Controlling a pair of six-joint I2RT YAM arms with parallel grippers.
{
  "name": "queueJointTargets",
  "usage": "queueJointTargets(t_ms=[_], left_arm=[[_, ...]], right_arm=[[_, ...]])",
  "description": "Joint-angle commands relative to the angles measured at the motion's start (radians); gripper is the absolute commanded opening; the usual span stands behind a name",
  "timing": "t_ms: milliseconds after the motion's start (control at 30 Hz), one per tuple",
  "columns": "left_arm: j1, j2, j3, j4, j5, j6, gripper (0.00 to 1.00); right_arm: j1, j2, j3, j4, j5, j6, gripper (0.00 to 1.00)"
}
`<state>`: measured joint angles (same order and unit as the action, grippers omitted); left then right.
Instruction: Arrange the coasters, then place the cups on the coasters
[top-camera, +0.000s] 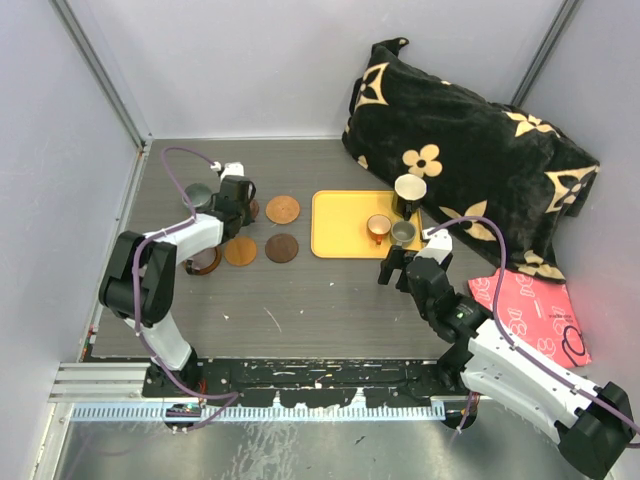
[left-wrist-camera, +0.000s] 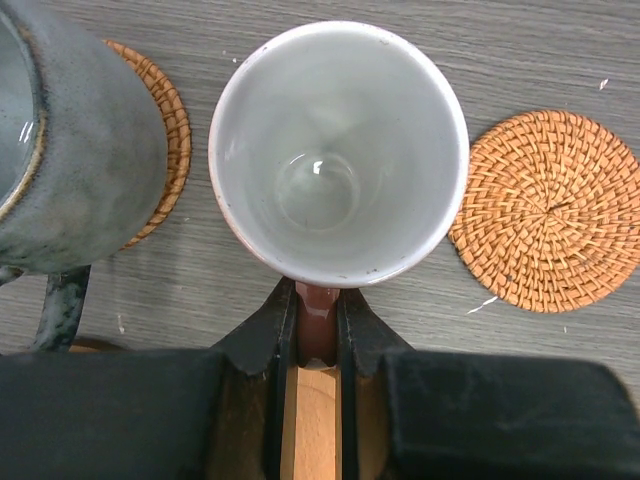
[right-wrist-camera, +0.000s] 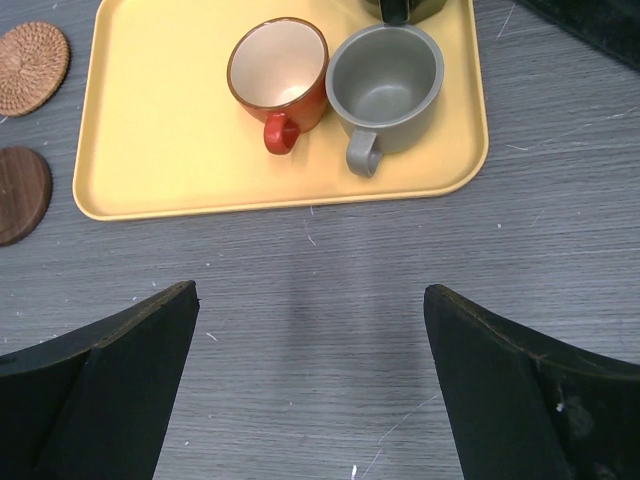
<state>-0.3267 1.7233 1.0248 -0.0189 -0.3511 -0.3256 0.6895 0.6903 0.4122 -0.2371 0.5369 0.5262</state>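
My left gripper (left-wrist-camera: 318, 318) is shut on the handle of the copper-pink cup (left-wrist-camera: 338, 150), white inside, which is upright over the table. To its left a grey-green mug (left-wrist-camera: 70, 150) stands on a woven coaster (left-wrist-camera: 168, 140). Another woven coaster (left-wrist-camera: 545, 210) lies bare to the right. In the top view a tan coaster (top-camera: 240, 251) and a dark brown one (top-camera: 282, 248) lie nearer the arms. My right gripper (right-wrist-camera: 310, 300) is open and holds nothing, just short of the tray's near edge. A tiny orange cup (right-wrist-camera: 278, 75) and a tiny grey cup (right-wrist-camera: 385, 85) sit on the tray.
The yellow tray (top-camera: 340, 235) lies mid-table, and a black cup with a cream inside (top-camera: 409, 190) stands at its far right corner. A translucent dark mug (top-camera: 203, 262) stands by the left forearm. A black flowered cushion (top-camera: 470, 160) and a red packet (top-camera: 525, 310) lie on the right.
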Motion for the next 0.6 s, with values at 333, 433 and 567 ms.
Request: queueJointTargets(t_ms=[333,433,567], left_arm=[[0.014,0.021,0.048,0.104,-0.001,-0.013,0.0],[0.014,0.02,0.043,0.09,-0.008,-0.027,0.0],[0.014,0.02,0.04,0.073,-0.007,-0.034,0.0]], right_arm=[[-0.002,0.016,0.011,0.052,0.011,0.003,1.0],[-0.004,0.015,0.011,0.053,0.011,0.005,1.0],[-0.003,0.011,0.01,0.053,0.01,0.005,1.0]])
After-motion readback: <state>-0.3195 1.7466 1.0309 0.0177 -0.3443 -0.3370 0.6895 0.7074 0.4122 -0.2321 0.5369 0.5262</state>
